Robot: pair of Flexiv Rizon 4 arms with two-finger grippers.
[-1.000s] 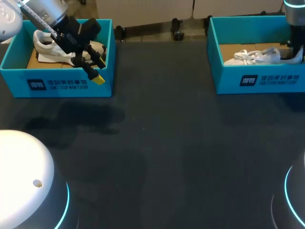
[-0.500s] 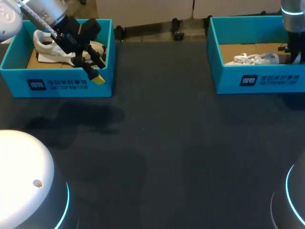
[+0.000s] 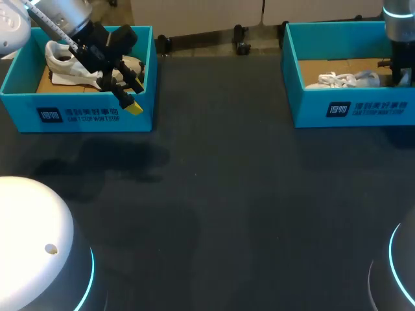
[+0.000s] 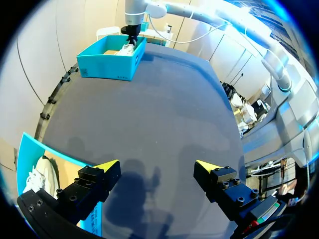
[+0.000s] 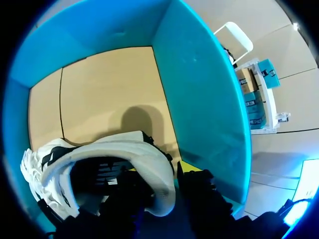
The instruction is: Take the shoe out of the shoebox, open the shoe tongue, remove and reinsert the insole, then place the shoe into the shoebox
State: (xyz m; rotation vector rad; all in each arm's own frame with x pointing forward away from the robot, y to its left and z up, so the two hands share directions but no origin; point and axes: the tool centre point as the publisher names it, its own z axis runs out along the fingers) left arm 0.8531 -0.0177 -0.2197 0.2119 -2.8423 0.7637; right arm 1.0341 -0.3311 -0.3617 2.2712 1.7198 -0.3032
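Pinches the likely light, soft white sneaker (image 3: 343, 80), upper right, at its firmer heel collar with right jaws, holds left jaws wide, empty.

The tabletop (image 3: 220, 194) is a dark, matte sheet, bare across its wide middle. Two open teal shoeboxes lie directly on it, well apart. The left shoebox (image 3: 78, 116) sits under and just behind the left jaws, its front wall below their yellow tips. The right shoebox (image 3: 350, 110) surrounds the right jaws, which reach down inside it. Seen from the left jaws, that right shoebox stands far ahead across the tabletop.
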